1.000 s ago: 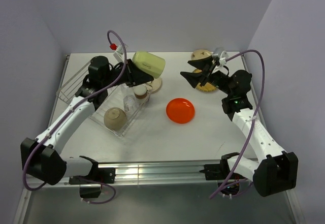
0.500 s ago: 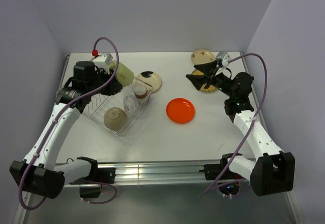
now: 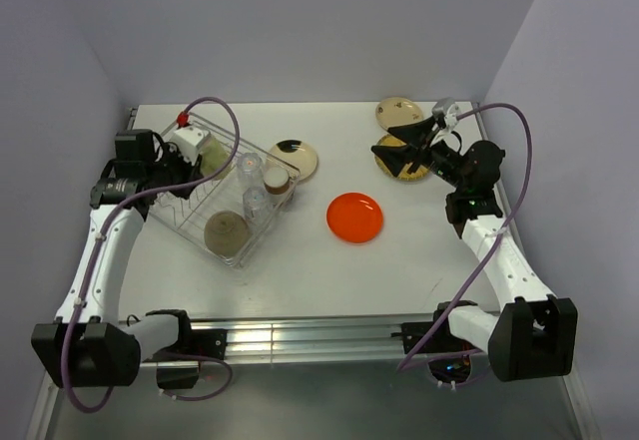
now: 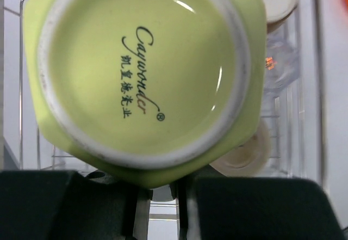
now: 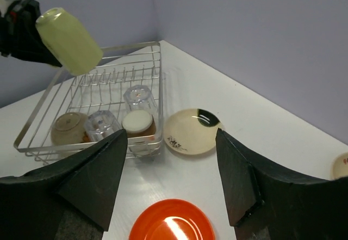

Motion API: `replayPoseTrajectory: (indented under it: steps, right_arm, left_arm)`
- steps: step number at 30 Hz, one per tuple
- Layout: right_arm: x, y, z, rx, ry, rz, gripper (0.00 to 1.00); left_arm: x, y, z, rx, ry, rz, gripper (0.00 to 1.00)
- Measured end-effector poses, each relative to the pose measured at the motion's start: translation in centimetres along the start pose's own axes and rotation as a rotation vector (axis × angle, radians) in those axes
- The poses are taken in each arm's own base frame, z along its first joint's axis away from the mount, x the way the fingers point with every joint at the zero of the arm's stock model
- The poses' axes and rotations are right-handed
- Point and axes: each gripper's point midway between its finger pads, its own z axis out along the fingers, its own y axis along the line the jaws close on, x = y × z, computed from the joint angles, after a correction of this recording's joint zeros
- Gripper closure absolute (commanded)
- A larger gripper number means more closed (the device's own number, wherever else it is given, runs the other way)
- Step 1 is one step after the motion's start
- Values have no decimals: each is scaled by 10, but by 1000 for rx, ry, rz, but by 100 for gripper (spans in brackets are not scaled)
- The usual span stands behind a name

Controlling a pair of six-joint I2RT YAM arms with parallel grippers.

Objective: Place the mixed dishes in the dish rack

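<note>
My left gripper is shut on the pale yellow mug and holds it on its side above the far left part of the silver wire dish rack. In the left wrist view the mug's base fills the frame above the gripper. Two clear glasses, a small cup and an upturned bowl stand in the rack. My right gripper is open and empty above the tan plate. The orange plate lies mid-table.
One cream patterned plate lies beside the rack's right end, another at the back right. The right wrist view shows the mug, the rack, the cream plate and the orange plate. Walls close the back and sides.
My left arm has swung left and down with the mug, from above the rack's right end to its far left part. The right gripper has shifted slightly right.
</note>
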Motion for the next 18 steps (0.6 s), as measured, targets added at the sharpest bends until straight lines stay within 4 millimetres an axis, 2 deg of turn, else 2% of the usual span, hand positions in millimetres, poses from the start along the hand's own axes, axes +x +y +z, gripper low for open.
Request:
replayPoseTrajectory:
  steps: [6, 13, 18]
  right_arm:
    - [8, 3, 1, -31, 22, 32, 24]
    - [19, 3, 1, -48, 52, 60, 24]
    - [24, -6, -1, -28, 63, 72, 24]
  left_arm:
    - [34, 32, 20, 46, 52, 57, 100]
    - [56, 35, 56, 170, 105, 107, 100]
    - [59, 35, 63, 190, 107, 142, 100]
